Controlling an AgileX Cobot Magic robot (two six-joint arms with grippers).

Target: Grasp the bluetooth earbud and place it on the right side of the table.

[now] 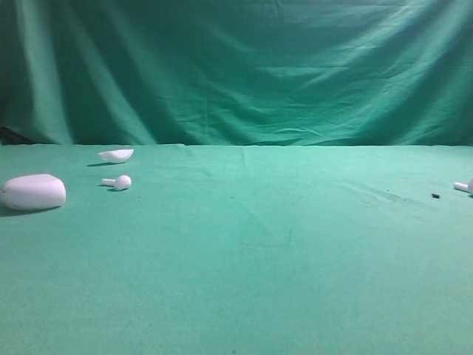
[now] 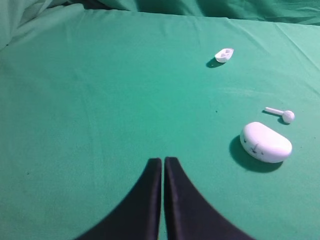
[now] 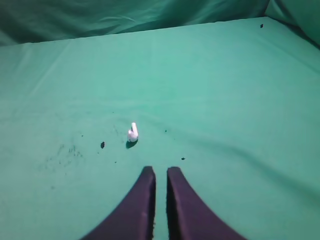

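table (image 1: 244, 266): matt green cloth; earbud (image 1: 118, 182): smooth white plastic

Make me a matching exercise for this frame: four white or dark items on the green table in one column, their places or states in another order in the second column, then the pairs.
Things
1. oval case
2. bowl-shaped shell
3. earbud by the case
4. earbud on the right

Places
A. at the right edge of the high view, near a dark speck
B. farthest back on the left
C. at the far left edge, largest item
D. between shell and case

Pairs: 1-C, 2-B, 3-D, 4-A
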